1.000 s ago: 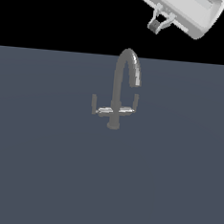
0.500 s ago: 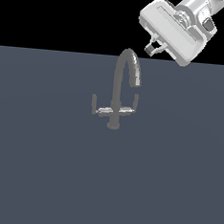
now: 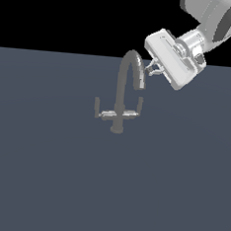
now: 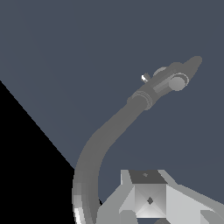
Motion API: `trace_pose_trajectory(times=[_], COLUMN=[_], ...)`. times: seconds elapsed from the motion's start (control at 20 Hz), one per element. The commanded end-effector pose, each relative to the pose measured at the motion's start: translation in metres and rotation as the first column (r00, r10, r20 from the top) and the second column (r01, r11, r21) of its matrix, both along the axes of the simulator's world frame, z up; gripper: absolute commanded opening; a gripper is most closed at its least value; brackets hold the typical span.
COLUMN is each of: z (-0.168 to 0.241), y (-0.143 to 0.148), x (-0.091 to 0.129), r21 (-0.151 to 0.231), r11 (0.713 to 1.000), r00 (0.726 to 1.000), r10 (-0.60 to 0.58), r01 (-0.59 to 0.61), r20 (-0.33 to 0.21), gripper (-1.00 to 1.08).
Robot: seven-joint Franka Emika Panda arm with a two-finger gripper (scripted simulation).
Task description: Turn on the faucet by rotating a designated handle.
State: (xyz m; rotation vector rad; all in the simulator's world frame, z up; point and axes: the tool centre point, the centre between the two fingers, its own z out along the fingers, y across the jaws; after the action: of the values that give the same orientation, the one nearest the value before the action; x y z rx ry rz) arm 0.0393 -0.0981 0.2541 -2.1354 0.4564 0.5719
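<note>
The faucet (image 3: pixel 120 105) stands upright on the dark grey surface, its arched spout (image 3: pixel 133 58) bending toward the exterior view's right. The handle (image 3: pixel 139 105) is the short dark lever at the right end of the shiny crossbar, under the spout's tip. The twin lever (image 3: pixel 96 107) ends the left arm. My gripper (image 3: pixel 152 67) hangs beside the top of the spout on its right, well above the handle, and its fingers look shut on nothing. In the wrist view the spout (image 4: pixel 94 148) runs down to the crossbar (image 4: pixel 168 81), with my fingertips (image 4: pixel 149 199) in the foreground.
The faucet stands on a flat dark grey surface (image 3: pixel 47 181) with nothing else on it. Beyond its far edge is black background. My white arm (image 3: pixel 215 22) enters from the exterior view's upper right.
My gripper has come down and toward the exterior view's left, from the upper right corner to just beside the spout's top. The faucet has not moved.
</note>
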Motion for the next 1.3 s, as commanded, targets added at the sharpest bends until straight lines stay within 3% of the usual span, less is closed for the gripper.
trace_pose_trajectory(times=[0.0, 0.7, 1.25], z=[-0.014, -0.09, -0.12], y=[0.0, 0.008, 0.016], x=[0.009, 0.051, 0.067], r21=[0.043, 0.244, 0.312], r11=[0.999, 0.963, 0.937], r00=[1.0, 0.986, 0.976], r10=[-0.015, -0.08, -0.098], r01=[0.016, 0.114, 0.157], r20=[-0.021, -0.145, -0.196], gripper=[-1.0, -1.0, -1.0])
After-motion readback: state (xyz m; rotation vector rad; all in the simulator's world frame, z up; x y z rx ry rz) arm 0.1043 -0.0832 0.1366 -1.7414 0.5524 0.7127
